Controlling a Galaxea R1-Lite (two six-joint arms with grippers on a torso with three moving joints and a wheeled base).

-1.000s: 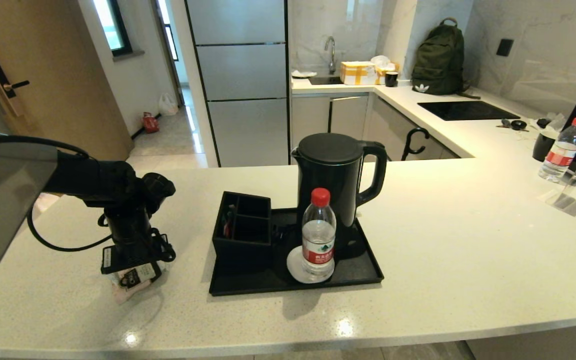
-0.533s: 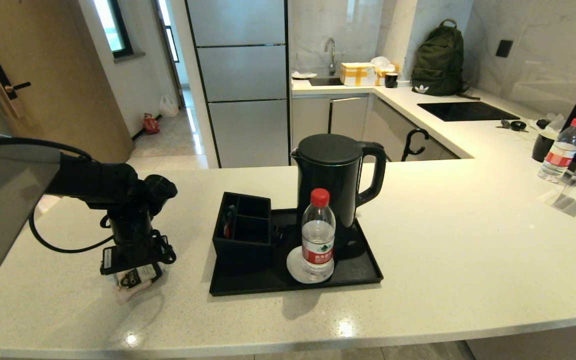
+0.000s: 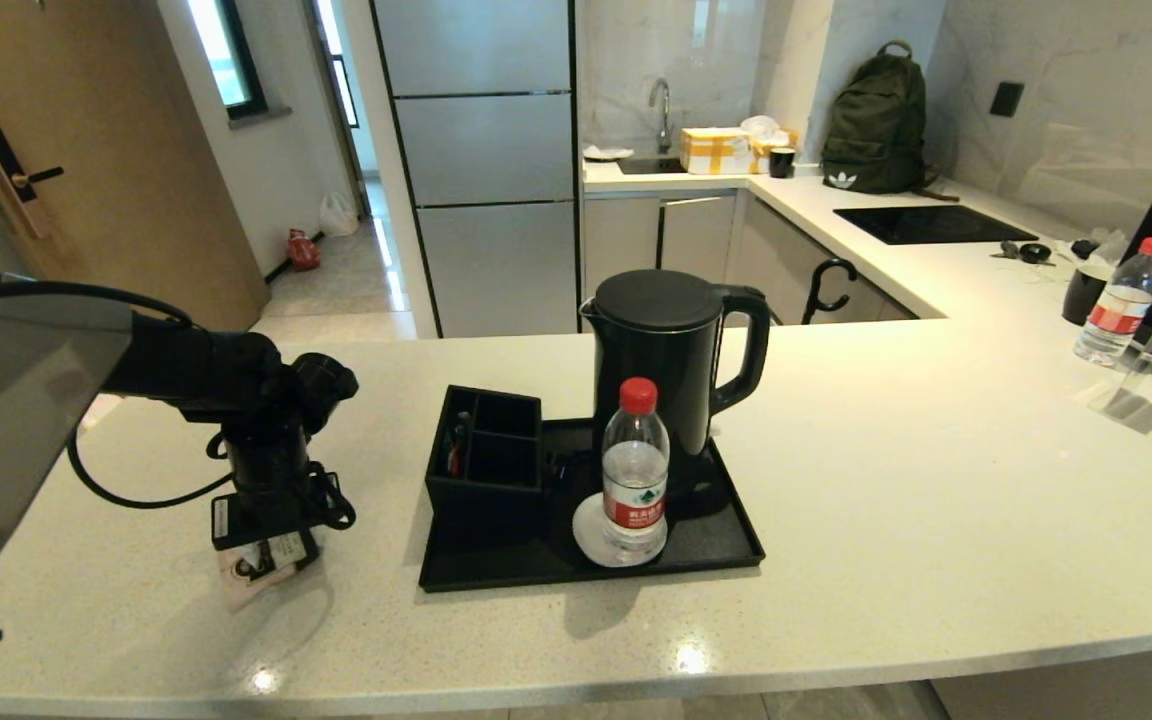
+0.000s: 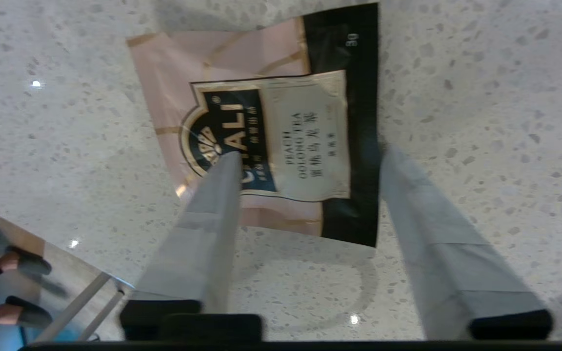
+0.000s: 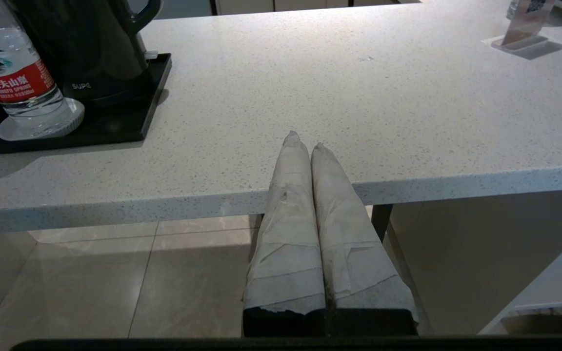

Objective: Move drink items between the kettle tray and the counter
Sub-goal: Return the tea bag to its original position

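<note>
The pale pink sachet (image 4: pixel 271 131) with a black end lies flat on the counter (image 3: pixel 936 480), left of the kettle tray (image 3: pixel 711 545). My left gripper (image 4: pixel 310 153) points straight down over it, open. One fingertip (image 4: pixel 230 163) rests over the sachet's printed label, the other (image 4: pixel 393 156) stands just off its black end. In the head view the sachet (image 3: pixel 241 585) peeks out under the left gripper (image 3: pixel 268 555). The black kettle (image 3: pixel 671 370) stands at the back of the tray. My right gripper (image 5: pixel 305 139) is shut and empty, low in front of the counter's near edge.
A red-capped water bottle (image 3: pixel 634 470) stands on a white coaster at the tray's front, beside a black compartmented box (image 3: pixel 486 455). Another bottle (image 3: pixel 1121 300) and an acrylic stand (image 3: pixel 1131 385) sit far right. Behind are a sink counter and a green backpack (image 3: pixel 876 115).
The left gripper's fingers have come closer together around the sachet, and the arm has shifted slightly to the right. The right arm has not moved.
</note>
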